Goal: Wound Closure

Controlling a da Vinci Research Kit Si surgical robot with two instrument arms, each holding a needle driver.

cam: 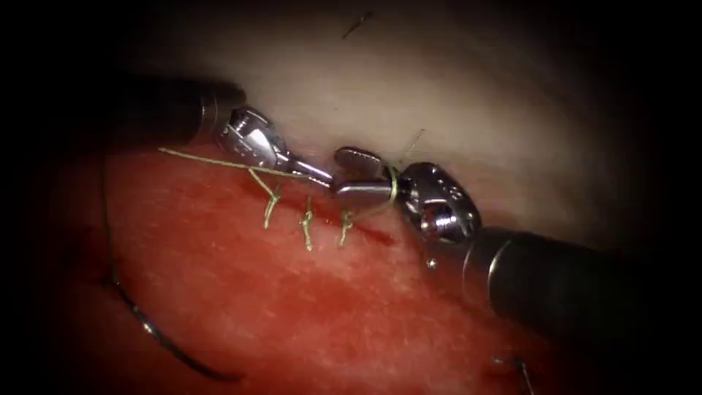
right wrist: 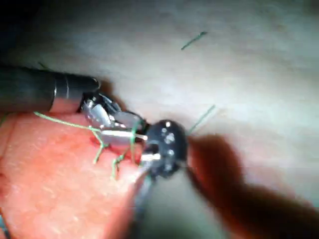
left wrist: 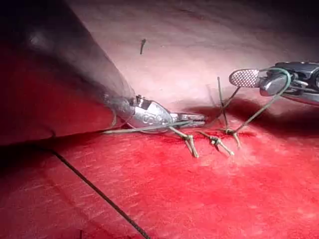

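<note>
The cut point(cam: 365, 232) runs across the tissue point(cam: 307, 307), crossed by three knotted green stitches point(cam: 307, 223). My left tool point(cam: 325, 177) comes in from the left, its jaws shut on a green thread point(cam: 219, 162) that stretches leftward just above the cut. The same tool point(left wrist: 199, 118) grips that thread point(left wrist: 144, 128) in the left wrist view. My right tool point(cam: 344, 172) faces it with jaws open and holds nothing. A loop of thread point(cam: 395, 183) wraps its neck and leads down to the rightmost stitch. The curved needle point(cam: 172, 350) lies free on the tissue at lower left.
Pale tissue point(cam: 468, 95) lies beyond the cut, with cut ends of thread point(cam: 357, 26) on it. A dark strand point(cam: 104, 219) trails down the left side towards the needle. Red fluid covers the near tissue. The right tool's shaft point(cam: 570, 292) crosses the lower right.
</note>
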